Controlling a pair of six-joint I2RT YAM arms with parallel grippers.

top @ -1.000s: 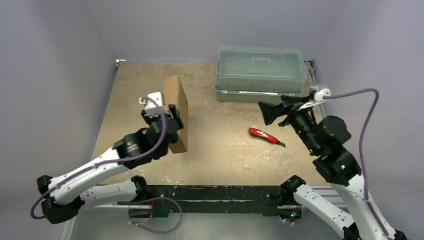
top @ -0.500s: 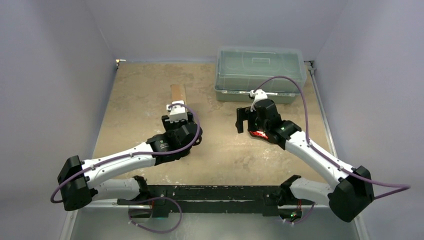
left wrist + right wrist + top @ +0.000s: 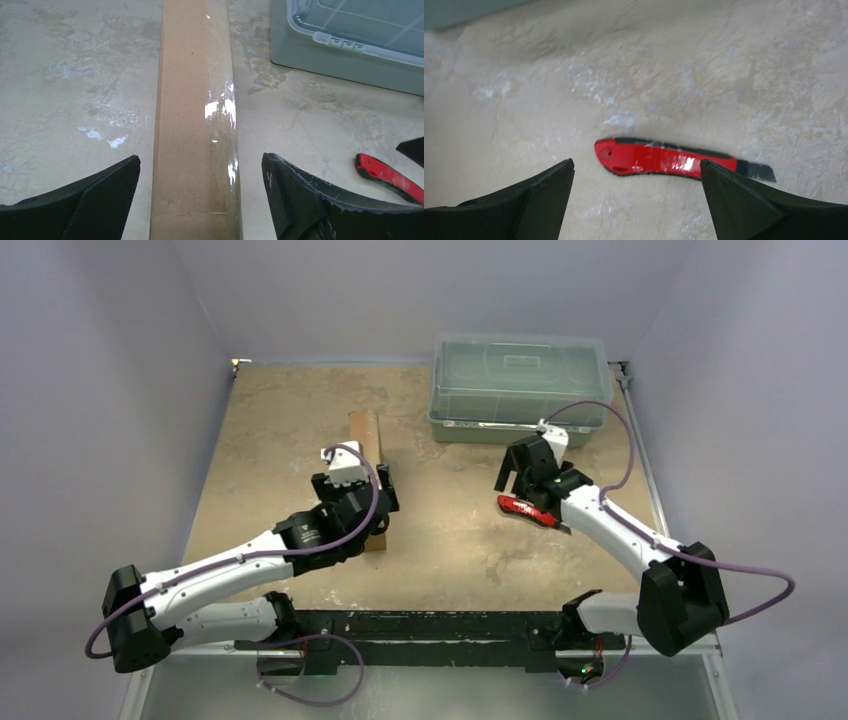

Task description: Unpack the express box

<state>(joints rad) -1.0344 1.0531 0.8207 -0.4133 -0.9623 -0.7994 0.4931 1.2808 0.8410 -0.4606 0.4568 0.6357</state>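
Express box (image 3: pixel 195 125) on edge between left tool's (image 3: pixel 200 165) parted jaws, seemingly clear.

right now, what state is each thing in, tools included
express box: standing on edge, seam taped shut, not gripped
plastic bin: lid on
utility knife: lying flat, blade tip out
left tool: open, jaws either side of the box, clear of it
right tool: open, over the knife, holding nothing
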